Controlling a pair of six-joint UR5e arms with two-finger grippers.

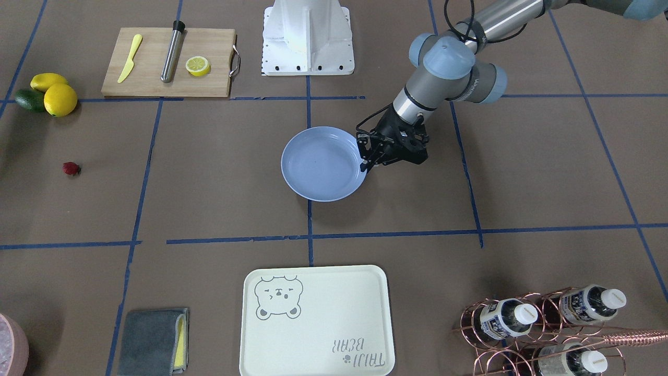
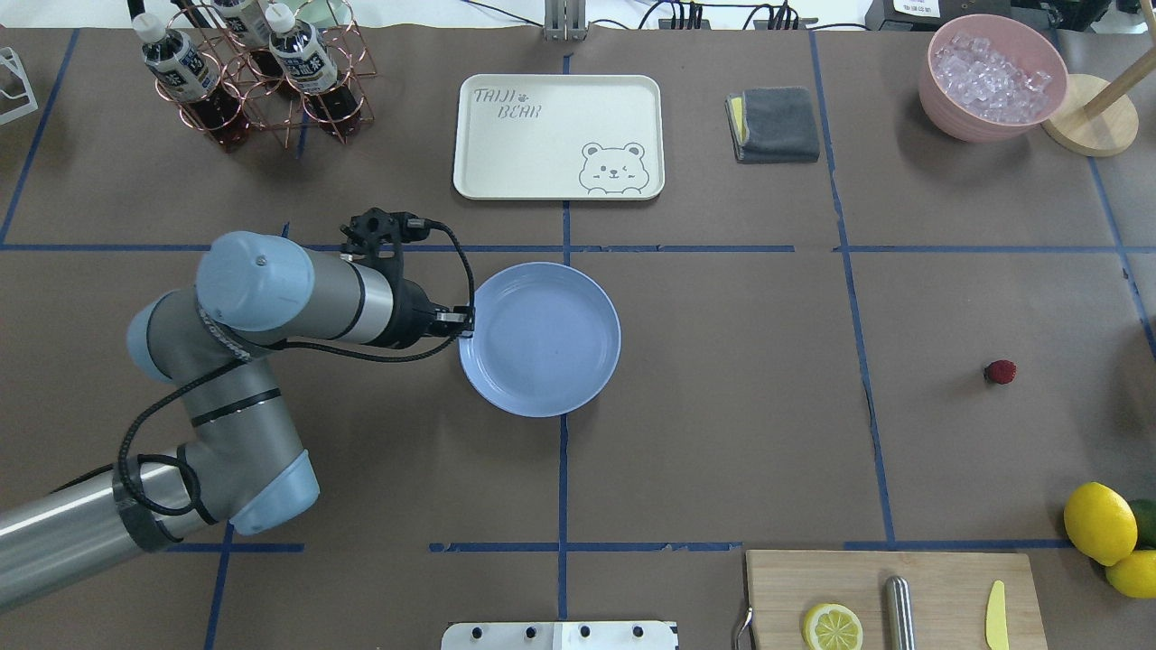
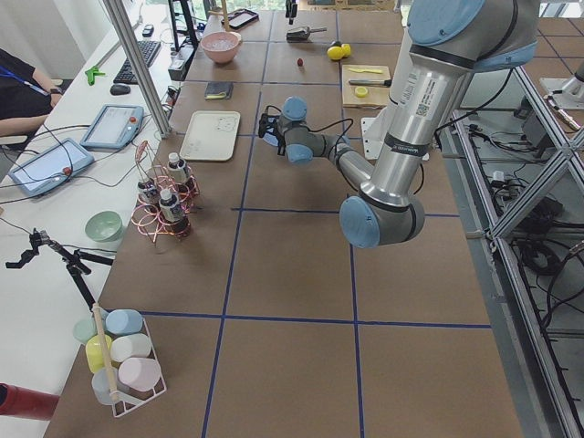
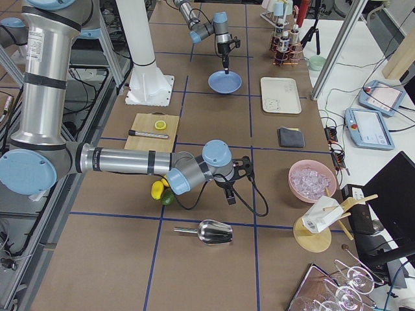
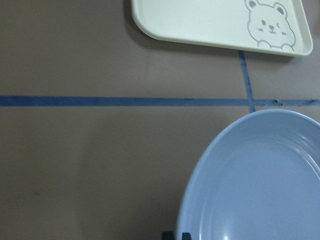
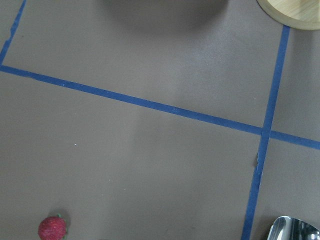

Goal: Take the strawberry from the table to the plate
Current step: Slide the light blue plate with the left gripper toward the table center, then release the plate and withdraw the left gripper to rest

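The strawberry (image 1: 71, 168) (image 2: 1000, 371) lies alone on the brown-paper table (image 2: 722, 433), far to the right in the overhead view. It also shows at the bottom left of the right wrist view, strawberry (image 6: 52, 228). The light-blue plate (image 1: 323, 164) (image 2: 540, 338) (image 5: 255, 185) is held empty above the table's middle. My left gripper (image 1: 364, 163) (image 2: 464, 323) is at the plate's near-left rim, with its dark fingertips (image 5: 167, 235) astride the rim and closed on it. My right gripper (image 4: 231, 194) shows only in the exterior right view and at the top of the exterior left view, low over the table near the lemons; I cannot tell its state.
A wooden cutting board (image 2: 890, 596) holds a lemon half, a steel rod and a yellow knife. Lemons (image 2: 1099, 522) and an avocado sit beside it. The bear tray (image 2: 558, 135), a grey cloth (image 2: 774, 124), a bottle rack (image 2: 248, 77), an ice bowl (image 2: 992, 77) and a metal scoop (image 4: 207, 232) are around.
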